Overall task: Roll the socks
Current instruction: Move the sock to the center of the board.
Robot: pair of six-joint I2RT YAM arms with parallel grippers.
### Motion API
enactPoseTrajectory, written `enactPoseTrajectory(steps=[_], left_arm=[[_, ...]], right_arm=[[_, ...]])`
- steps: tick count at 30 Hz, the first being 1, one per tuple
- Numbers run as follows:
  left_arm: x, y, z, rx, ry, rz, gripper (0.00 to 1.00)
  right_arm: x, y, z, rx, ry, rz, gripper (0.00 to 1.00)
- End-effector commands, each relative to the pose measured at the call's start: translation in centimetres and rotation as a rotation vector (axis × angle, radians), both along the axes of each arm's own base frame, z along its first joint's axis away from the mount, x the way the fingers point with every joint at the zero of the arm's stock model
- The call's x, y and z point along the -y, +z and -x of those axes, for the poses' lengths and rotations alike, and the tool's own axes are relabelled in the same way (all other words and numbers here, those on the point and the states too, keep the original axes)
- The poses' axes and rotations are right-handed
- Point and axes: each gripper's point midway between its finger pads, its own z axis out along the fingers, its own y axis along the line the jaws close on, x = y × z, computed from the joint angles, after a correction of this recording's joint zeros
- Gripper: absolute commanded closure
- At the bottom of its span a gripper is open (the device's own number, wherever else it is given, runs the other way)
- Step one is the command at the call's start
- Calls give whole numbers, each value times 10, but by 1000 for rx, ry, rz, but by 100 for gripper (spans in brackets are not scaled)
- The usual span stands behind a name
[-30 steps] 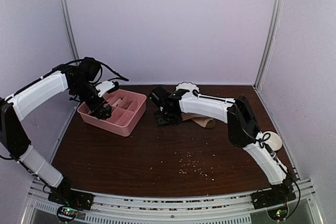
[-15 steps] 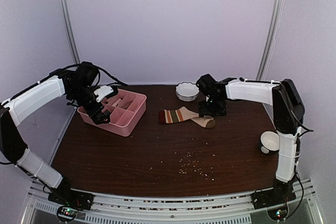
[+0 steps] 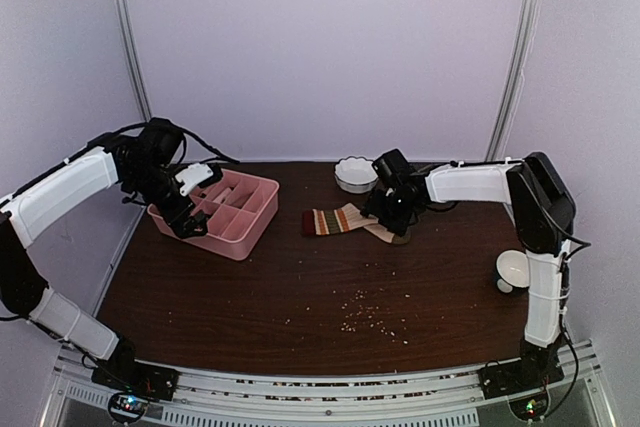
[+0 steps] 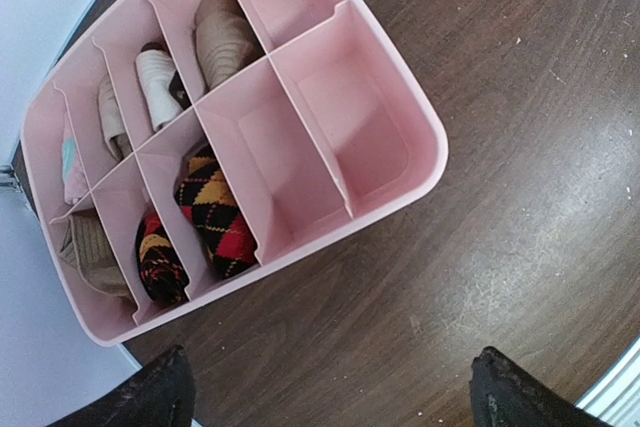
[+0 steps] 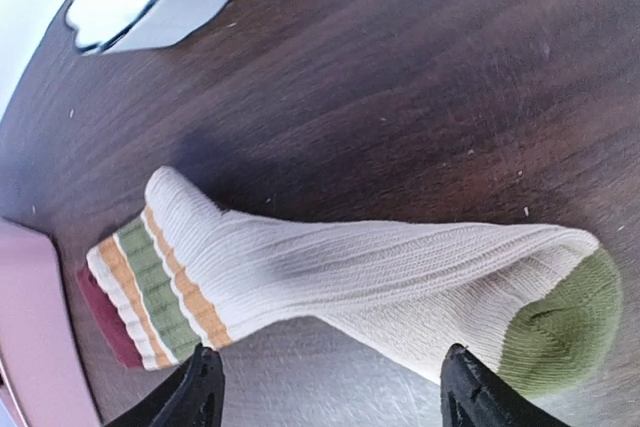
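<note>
My right gripper [image 5: 335, 387] hangs just above the sock [image 5: 380, 272] with its fingers spread wide to either side. Nothing is held between them, and I can't say for sure from either view whether the tips touch the knit. The sock lies flat and unrolled on the table [image 3: 300, 287]. From the top camera its long axis runs left to right with a slight tilt, the striped cuff pointing left toward the tray [image 4: 432, 137] and the dark toe pointing right, under the gripper. In the wrist view the body is cream ribbed, the cuff is banded green and orange with a red edge, and the toe looks olive. A tan patch shows by the toe from above; it may be a second sock underneath, but I can't tell. The white scalloped bowl [image 3: 352, 174] stands just behind the gripper, apart from the sock. My left gripper [image 4: 335, 397] is fully open and holds nothing, hovering over the near side of the pink tray at the table's left. Several of the tray's narrow compartments hold rolled socks [image 4: 225, 37], one of them a black, red and yellow argyle pair [image 4: 190, 227]. A white cup [image 3: 513, 269] sits at the far right, and crumbs [image 3: 365, 312] are scattered over the middle of the table.
</note>
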Motion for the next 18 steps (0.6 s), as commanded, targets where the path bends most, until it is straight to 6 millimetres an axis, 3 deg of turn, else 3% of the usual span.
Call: enactPoseTrajectory(steps=[1,4,9,12,18], left_arm=[[-3,4,0,36,-11,3,2],[-4,3,0,43,-10,-2,2],[-7,6,2,64,-11,-4,2],[-7,7,4,68,-12,5,2],[-5,12,9,58,-17,24,2]], right_arm=[[-1,-11,-7,-28,-240,-116,26],[14,-13,-6,-31,-368,-73,28],[38,-15,13,-80,-379,153,28],[47,-29,32,-103,-362,161,28],[62,-68,89,-131,-323,108,29]])
